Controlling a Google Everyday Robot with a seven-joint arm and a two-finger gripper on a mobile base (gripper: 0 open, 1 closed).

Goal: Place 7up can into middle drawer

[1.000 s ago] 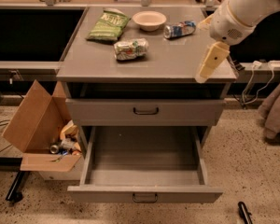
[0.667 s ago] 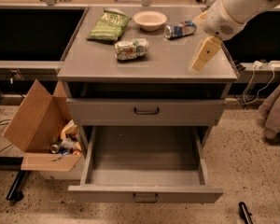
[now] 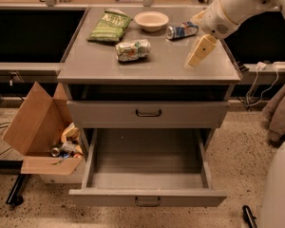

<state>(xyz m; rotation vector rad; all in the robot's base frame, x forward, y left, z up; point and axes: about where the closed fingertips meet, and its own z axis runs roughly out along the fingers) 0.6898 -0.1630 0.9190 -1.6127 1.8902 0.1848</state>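
Observation:
The 7up can [image 3: 132,50], dented and white-silver with green markings, lies on its side near the middle of the grey cabinet top [image 3: 161,68]. My gripper [image 3: 199,52], cream-coloured, hangs low over the right part of the top, well to the right of the can and apart from it, holding nothing. The middle drawer [image 3: 147,163] is pulled out wide below and has nothing in it; its front with the dark handle [image 3: 147,202] faces me. The drawer front above it [image 3: 148,113] is shut.
A blue, white and red can [image 3: 182,30], a pale bowl [image 3: 151,21] and a green chip bag [image 3: 109,26] lie at the back of the top. An open cardboard box [image 3: 40,137] with scraps stands left of the cabinet. Cloth [image 3: 281,110] hangs at the right.
My gripper has moved left and a little farther back over the cabinet top, closer to the 7up can. The can and the drawer have not moved.

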